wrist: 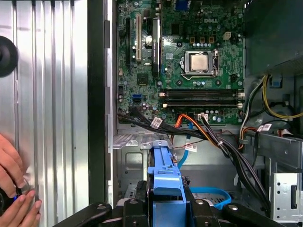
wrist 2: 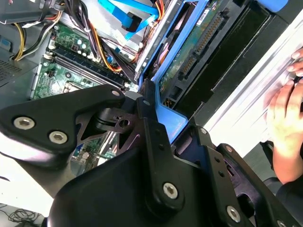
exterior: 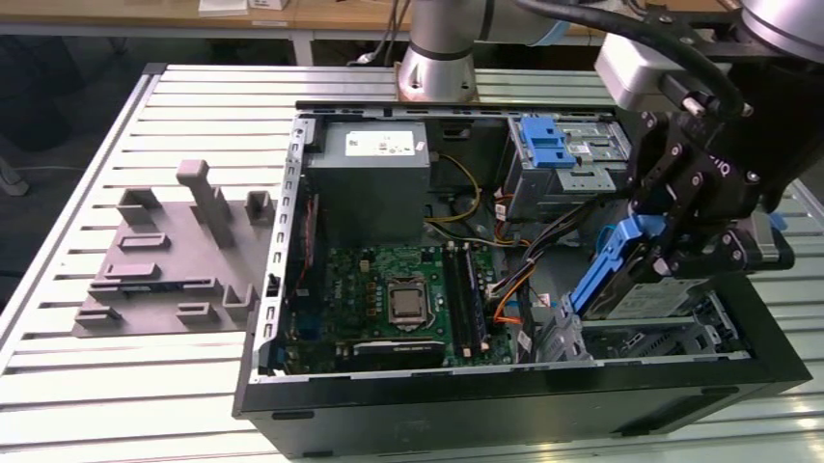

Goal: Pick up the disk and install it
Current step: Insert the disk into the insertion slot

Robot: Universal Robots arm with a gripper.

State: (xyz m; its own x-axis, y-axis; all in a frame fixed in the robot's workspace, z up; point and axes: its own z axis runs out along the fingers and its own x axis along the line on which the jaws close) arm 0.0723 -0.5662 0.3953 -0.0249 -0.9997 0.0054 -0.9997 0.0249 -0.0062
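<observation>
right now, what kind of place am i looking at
Most likely a robotics lab or test bench for computer assembly: an open desktop computer case sits on a slatted metal table, the arm's gripper holds the disk over it, and a grey moulded fixture lies alongside.

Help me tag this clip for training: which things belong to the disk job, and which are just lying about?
Job: the disk, gripped tilted by the end effector; the open computer case.
Lying about: grey moulded fixture on the slatted table; a person's hand on that table.
</observation>
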